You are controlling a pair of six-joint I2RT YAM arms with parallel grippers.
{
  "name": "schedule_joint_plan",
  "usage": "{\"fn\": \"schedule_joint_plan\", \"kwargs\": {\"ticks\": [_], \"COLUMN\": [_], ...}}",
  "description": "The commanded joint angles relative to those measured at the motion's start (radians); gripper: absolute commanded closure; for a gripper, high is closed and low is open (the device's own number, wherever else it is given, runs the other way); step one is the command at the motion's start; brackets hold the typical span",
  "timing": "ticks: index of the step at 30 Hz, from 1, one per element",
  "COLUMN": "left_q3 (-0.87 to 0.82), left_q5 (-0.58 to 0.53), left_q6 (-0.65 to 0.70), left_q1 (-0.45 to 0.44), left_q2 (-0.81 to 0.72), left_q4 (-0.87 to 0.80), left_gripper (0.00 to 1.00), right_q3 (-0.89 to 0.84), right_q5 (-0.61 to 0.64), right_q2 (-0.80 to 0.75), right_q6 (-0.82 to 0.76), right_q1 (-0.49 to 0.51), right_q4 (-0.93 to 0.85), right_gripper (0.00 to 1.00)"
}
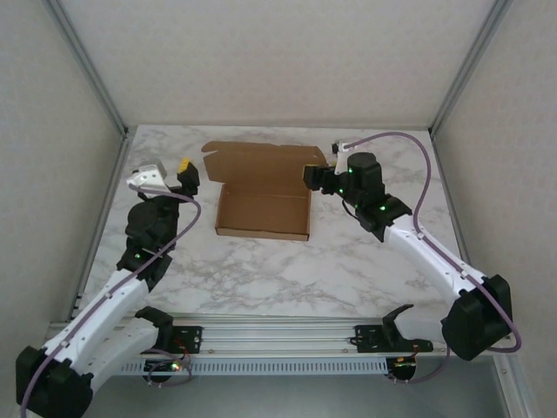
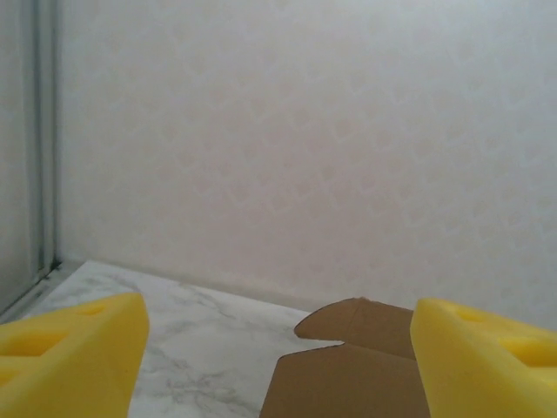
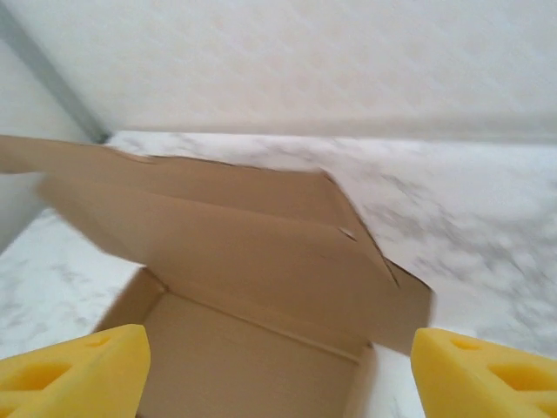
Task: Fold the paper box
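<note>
The paper box (image 1: 264,202) lies in the middle of the worktop (image 1: 287,274), and its long axis runs across, from one arm toward the other. The tray (image 1: 263,212) has its walls up, and the lid (image 1: 261,159) is open behind it. How steeply the lid leans I cannot tell.

The jaws of the right arm (image 1: 426,248) stand wide and hold nothing. Their yellow fingertips (image 3: 74,370) sit at the two lower corners of the wrist view. The right end of the box is directly ahead of them and a little below, so one looks between them into the tray. From above, these jaws are just beside that end, near the fold between tray and lid. Whether they touch the cardboard I cannot tell.

The jaws of the left arm (image 1: 113,300) are also wide and empty. For them the box is ahead and off toward the right-hand fingertip (image 2: 487,357), clearly apart.

So the right arm is the nearer one. In my judgement, the next move belongs to it and will go along the long axis of the box, not across it.
</note>
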Motion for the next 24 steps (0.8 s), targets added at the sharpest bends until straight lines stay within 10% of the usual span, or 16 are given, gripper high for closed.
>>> {"fn": "schedule_joint_plan", "kwargs": {"ticks": [1, 4, 7, 24], "left_q3": [-0.015, 0.085, 0.007, 0.071], "left_q5": [0.205, 0.140, 0.415, 0.901], "left_q6": [0.054, 0.003, 0.072, 0.181], "left_q1": [0.067, 0.107, 0.182, 0.433], "left_q2": [0.038, 0.118, 0.127, 0.583], "left_q4": [0.150, 0.006, 0.097, 0.193], "left_gripper": [0.17, 0.08, 0.11, 0.23], "right_q3": [0.035, 0.110, -0.008, -0.087], "right_q5": [-0.080, -0.080, -0.108, -0.408], "right_q2": [0.035, 0.067, 0.026, 0.252], "right_q6": [-0.056, -0.172, -0.298, -0.622], "right_q1": [-0.007, -0.012, -0.035, -0.286], "right_q4": [0.080, -0.029, 0.092, 0.315], "right_gripper": [0.18, 0.14, 0.15, 0.22]}}
